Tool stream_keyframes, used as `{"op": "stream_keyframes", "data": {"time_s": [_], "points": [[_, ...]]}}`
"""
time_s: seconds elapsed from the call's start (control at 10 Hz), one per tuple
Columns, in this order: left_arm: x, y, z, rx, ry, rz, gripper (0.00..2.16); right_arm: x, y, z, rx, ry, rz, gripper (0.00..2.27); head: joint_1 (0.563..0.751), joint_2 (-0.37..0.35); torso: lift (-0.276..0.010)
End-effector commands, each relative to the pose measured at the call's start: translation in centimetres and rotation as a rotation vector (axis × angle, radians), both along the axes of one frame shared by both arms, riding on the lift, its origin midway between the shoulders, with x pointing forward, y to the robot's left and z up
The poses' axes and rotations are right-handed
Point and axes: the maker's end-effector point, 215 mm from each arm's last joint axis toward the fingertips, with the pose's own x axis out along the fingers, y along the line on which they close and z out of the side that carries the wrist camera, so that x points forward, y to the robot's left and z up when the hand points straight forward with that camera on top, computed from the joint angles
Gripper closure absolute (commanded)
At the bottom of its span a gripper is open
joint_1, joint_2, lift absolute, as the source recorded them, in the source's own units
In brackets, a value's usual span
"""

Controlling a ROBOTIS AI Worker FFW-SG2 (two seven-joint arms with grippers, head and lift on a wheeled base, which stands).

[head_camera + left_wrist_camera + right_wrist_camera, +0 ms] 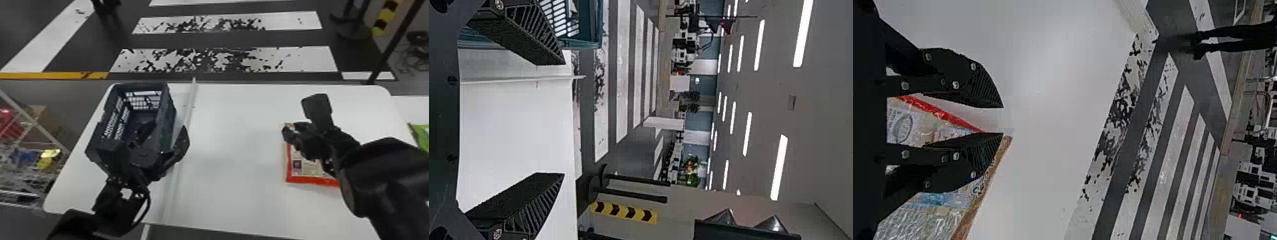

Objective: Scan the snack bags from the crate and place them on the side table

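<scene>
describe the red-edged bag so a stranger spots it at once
On the white table, right of the dark crate, find the right gripper. Under it lies a flat bag with a red border and pale printed panel, whereas the item farther right is bright green.

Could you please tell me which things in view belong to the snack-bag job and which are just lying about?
Part of the job:
crate
red-edged snack bag
green bag at the right edge, probably
white table
left pincer
right pincer

Just lying about:
yellow-and-black striped post
black floor stand
</scene>
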Motion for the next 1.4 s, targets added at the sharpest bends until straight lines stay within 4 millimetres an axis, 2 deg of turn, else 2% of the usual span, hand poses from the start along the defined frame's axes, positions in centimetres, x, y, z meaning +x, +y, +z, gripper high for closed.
{"op": "stream_keyframes", "data": {"time_s": [0.0, 0.2, 0.4, 0.7, 0.8, 1.0, 1.2, 1.3], "points": [[0.0, 0.0, 0.0, -0.002, 0.001, 0.000, 0.08, -1.7, -3.8, 1.7, -0.004, 0.013, -0.080, 0.11, 0.695, 0.112, -0.050], [0.0, -0.1, -0.1, 0.000, 0.001, -0.003, 0.08, -3.2, -9.8, 2.7, -0.022, 0.012, -0.188, 0.11, 0.695, 0.069, -0.050], [0.1, -0.3, 0.0, 0.000, -0.001, -0.006, 0.08, -5.0, -15.3, 2.3, -0.035, 0.043, -0.287, 0.08, 0.695, -0.005, -0.050], [0.1, -0.2, 0.0, 0.003, -0.001, -0.007, 0.08, -7.6, -22.1, 1.3, -0.059, 0.083, -0.411, 0.08, 0.695, -0.095, -0.050], [0.1, -0.3, 0.1, 0.002, -0.001, -0.009, 0.08, -8.4, -23.9, 0.7, -0.066, 0.101, -0.439, 0.08, 0.695, -0.130, -0.050], [0.0, -0.5, -0.1, 0.001, 0.002, -0.012, 0.08, -9.7, -25.6, -1.9, -0.071, 0.160, -0.464, 0.08, 0.695, -0.169, -0.050], [0.0, -0.4, -0.1, 0.003, 0.004, -0.010, 0.08, -9.7, -25.1, -4.5, -0.008, 0.205, -0.460, 0.08, 0.695, -0.198, -0.050], [0.0, -0.4, -0.1, 0.003, 0.004, -0.010, 0.08, -9.1, -25.0, -5.1, 0.002, 0.206, -0.460, 0.08, 0.695, -0.197, -0.050]]}}
